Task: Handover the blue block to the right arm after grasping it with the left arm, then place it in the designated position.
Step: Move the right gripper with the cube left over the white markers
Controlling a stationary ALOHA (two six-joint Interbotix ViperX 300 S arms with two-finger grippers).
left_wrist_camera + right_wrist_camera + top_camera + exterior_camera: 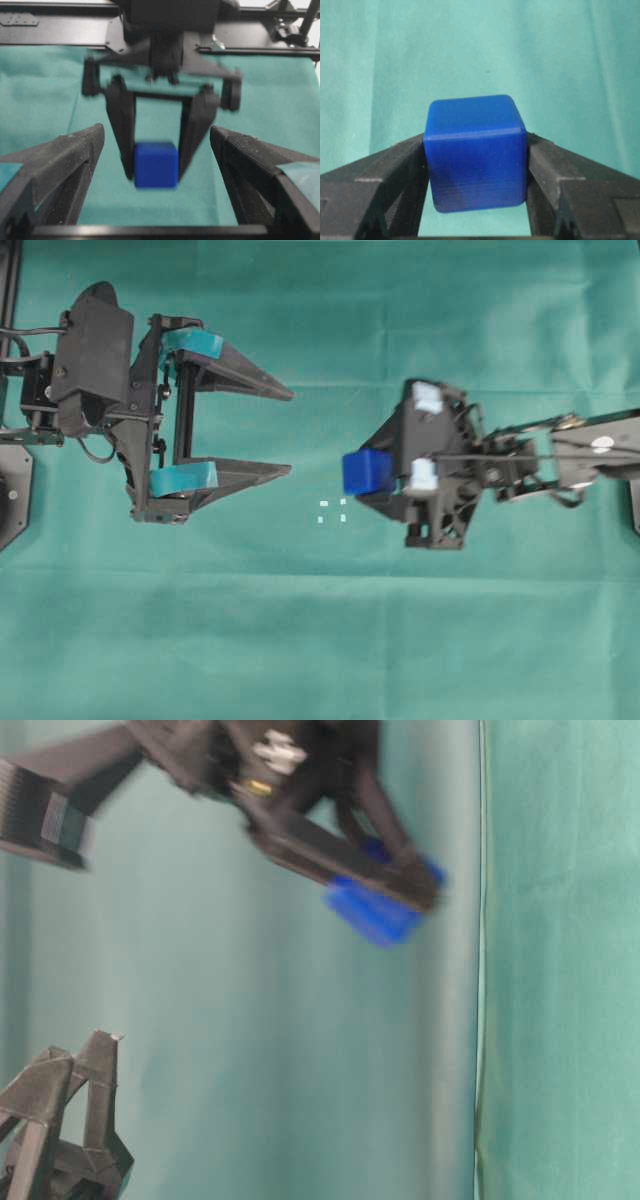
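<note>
The blue block (367,471) hangs well above the green cloth, and my right gripper (374,472), black with white pads, is shut on it from both sides. In the right wrist view the block (476,160) fills the gap between the right gripper's (476,145) two fingers. My left gripper (291,432), with teal pads, stands wide open and empty at the left, pointing toward the block. Its wrist view shows the block (156,164) ahead, pinched by the right arm. The designated position (332,511), small white marks in a square, lies on the cloth just below-left of the block.
Green cloth (320,640) covers the table. Black frame rails (50,20) run along the far side behind the right arm. The arm bases sit at the left (12,490) and right (634,500) edges.
</note>
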